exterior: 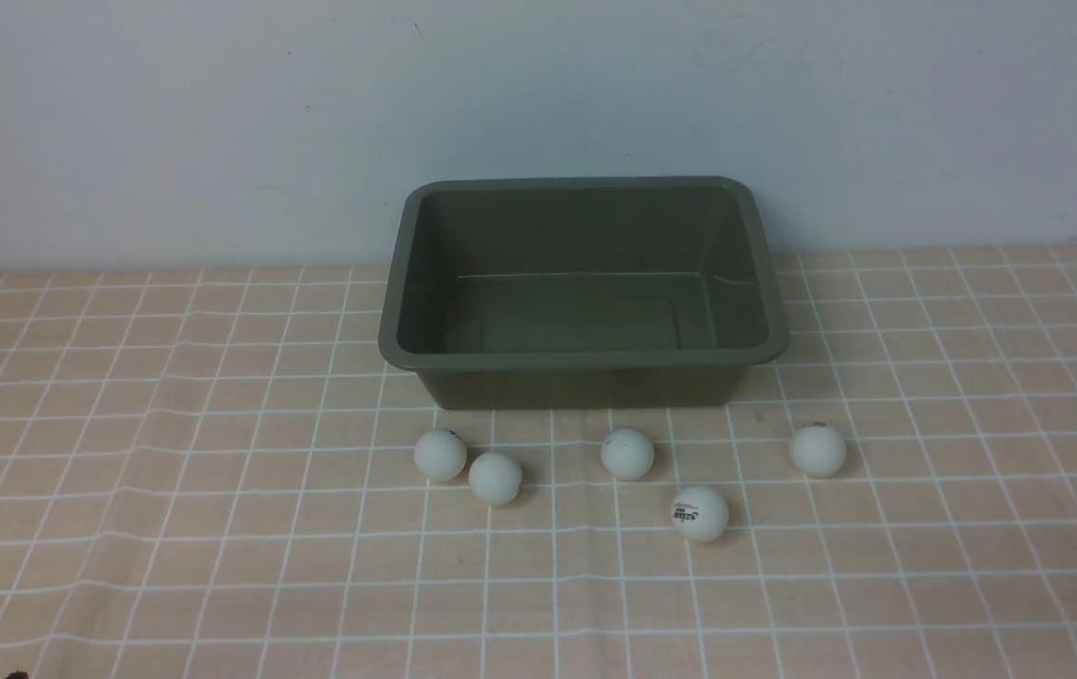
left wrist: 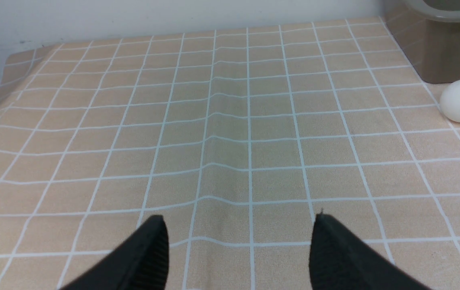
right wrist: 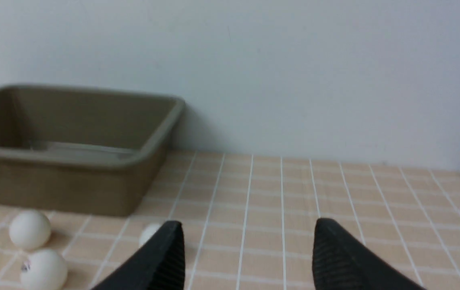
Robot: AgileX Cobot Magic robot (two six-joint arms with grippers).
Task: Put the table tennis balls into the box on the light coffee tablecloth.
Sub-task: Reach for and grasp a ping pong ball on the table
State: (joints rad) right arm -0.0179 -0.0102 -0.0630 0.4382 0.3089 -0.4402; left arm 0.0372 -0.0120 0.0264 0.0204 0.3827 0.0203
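The box point(exterior: 586, 360) is an olive-green plastic tub, rectangular with rounded corners, a flared rim and walls that slope in to a flat floor. It stands on the tablecloth point(exterior: 171, 528), a peach-tan cloth gridded with thin white lines and slightly creased, close to the pale wall point(exterior: 218, 123) at the back.

Five small matte white balls lie on the cloth just in front of the box, all outside it and none touching it. From the robot's left, the first ball point(exterior: 439, 455) and second ball point(exterior: 495, 477) sit just beside each other. The third ball point(exterior: 627, 454) lies near the middle. The fourth ball point(exterior: 699, 514) is nearest the camera and carries a dark printed logo. The fifth ball point(exterior: 818, 450) lies furthest right.

Only the front view takes in all five balls and the whole inside of the box, and only the wrist views show the end effectors. In the left wrist view the left end effector point(left wrist: 240, 241) is released, its two black fingers spread wide over bare cloth. One ball and a corner of the box sit at the edge of that picture. In the right wrist view the right end effector point(right wrist: 249, 245) is likewise released and grasps nothing. Three balls are in sight there, one partly hidden behind a finger, with the box blurred beyond them.
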